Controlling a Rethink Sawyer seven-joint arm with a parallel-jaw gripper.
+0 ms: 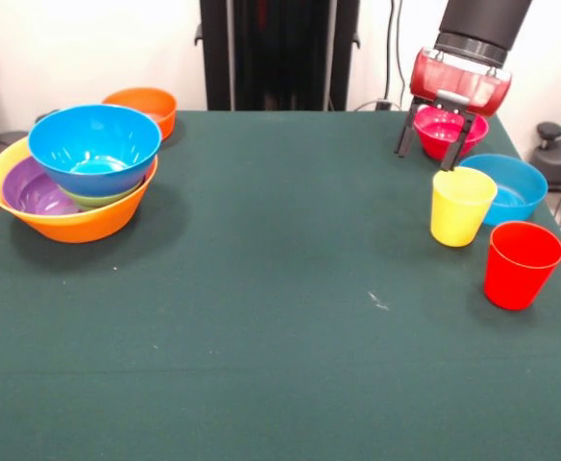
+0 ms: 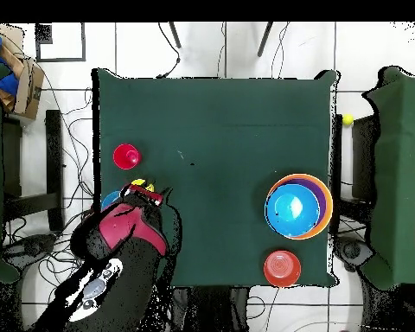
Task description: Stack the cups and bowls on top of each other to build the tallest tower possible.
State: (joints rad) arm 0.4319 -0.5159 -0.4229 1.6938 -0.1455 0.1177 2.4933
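Gripper (image 1: 435,152) spread wide, empty, above yellow cup, upper right of frame. Tower (image 1: 77,178) at left edge. Risk judged: glossy rim slipped if fingers closed off-centre; yellow cup (image 1: 461,206) knocked.

No text, label, brand, number or sign can be read on anything in either view.

From overhead the arm (image 2: 116,259) covers most of the yellow cup (image 2: 138,183) and the second blue bowl (image 2: 110,199), and we can't spot the pink bowl (image 1: 450,132) there at all. In the stack, the top blue bowl (image 1: 94,146) hides nearly all of the green one (image 1: 103,199), so we only get a rim sliver.
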